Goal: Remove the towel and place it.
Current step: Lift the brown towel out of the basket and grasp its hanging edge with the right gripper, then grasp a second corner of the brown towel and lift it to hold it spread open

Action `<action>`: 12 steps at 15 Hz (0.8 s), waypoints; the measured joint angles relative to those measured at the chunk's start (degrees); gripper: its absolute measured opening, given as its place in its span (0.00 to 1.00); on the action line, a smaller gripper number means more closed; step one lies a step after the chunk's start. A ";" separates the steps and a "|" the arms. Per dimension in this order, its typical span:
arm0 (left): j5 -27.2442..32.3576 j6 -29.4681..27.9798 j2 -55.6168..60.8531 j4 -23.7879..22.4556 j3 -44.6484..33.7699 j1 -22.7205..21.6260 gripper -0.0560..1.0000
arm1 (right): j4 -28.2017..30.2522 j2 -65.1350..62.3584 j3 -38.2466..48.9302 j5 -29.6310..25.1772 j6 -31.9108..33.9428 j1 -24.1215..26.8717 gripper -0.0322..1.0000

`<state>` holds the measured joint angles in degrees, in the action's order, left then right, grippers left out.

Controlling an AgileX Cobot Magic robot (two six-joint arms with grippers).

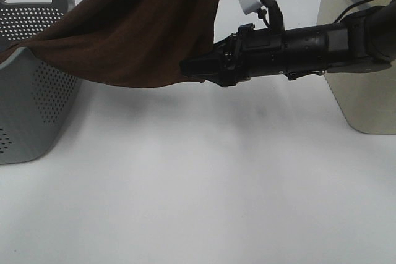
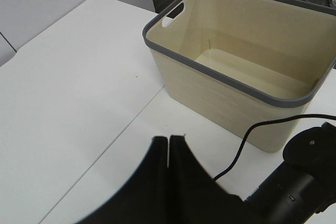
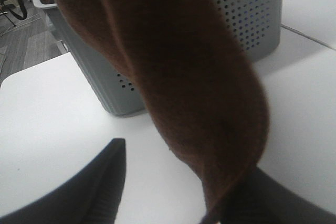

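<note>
desk (image 1: pixel 198 202): white; a container at each side, bare in the middle.
towel (image 1: pixel 142 35): dark reddish-brown, hangs from above the exterior view's top edge; whatever holds it up is out of view. One end lies over the grey basket's rim, and the lower fold sags above the desk, not touching it.
grey basket (image 1: pixel 37 109): perforated, far left, partly under the towel.
beige bin (image 1: pixel 365 103): far right, empty in the left wrist view.
right end effector (image 1: pixel 195 66): reaches across the middle to the towel's lower right edge. Fingers about half open, cloth hanging between them, nothing clamped.
left end effector (image 2: pixel 168 148): fingers pressed together, no cloth seen in them.
step: lining up a grasp on the hanging edge, I'd say.
next: close on the cloth, then lift the draped end off the basket rim; the drop spot isn't stated.
</note>
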<state>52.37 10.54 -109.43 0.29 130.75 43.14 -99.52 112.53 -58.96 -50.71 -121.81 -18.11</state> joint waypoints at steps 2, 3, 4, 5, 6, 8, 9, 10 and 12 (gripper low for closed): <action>0.00 -0.11 0.00 -0.29 0.00 0.00 0.05 | 0.11 0.00 -0.23 0.00 0.06 -0.63 0.41; 0.00 -0.11 0.00 -0.29 0.00 0.00 0.05 | 0.11 0.00 -0.23 0.86 0.52 -0.63 0.33; 0.00 -0.11 0.00 -0.29 0.00 0.00 0.05 | 0.11 0.00 -0.23 1.95 1.32 -0.63 0.24; 0.00 -0.17 0.00 -0.29 0.00 0.00 0.05 | 0.06 0.00 -0.23 3.15 2.98 -0.63 0.15; 0.00 -0.17 0.00 -0.80 0.00 0.00 0.05 | 0.06 0.00 -0.23 4.53 5.61 -0.63 0.07; 0.00 -1.66 0.00 -3.44 0.00 0.00 0.05 | 0.11 -0.11 -0.23 8.65 13.81 -0.63 0.03; 0.23 -3.67 0.00 -5.96 0.00 0.00 0.05 | 1.43 -0.69 -0.23 10.71 18.91 -0.63 0.03; 1.95 -9.28 0.00 -12.55 0.00 0.00 0.05 | 7.79 -3.21 -0.23 13.18 29.39 -0.63 0.03; 4.18 -13.12 -0.34 -16.50 0.00 -0.17 0.05 | 15.58 -6.88 -0.23 14.38 40.11 -0.63 0.03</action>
<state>56.55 -2.58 -109.78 -16.21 130.75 42.97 -83.94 105.65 -59.19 -36.33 -81.70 -18.74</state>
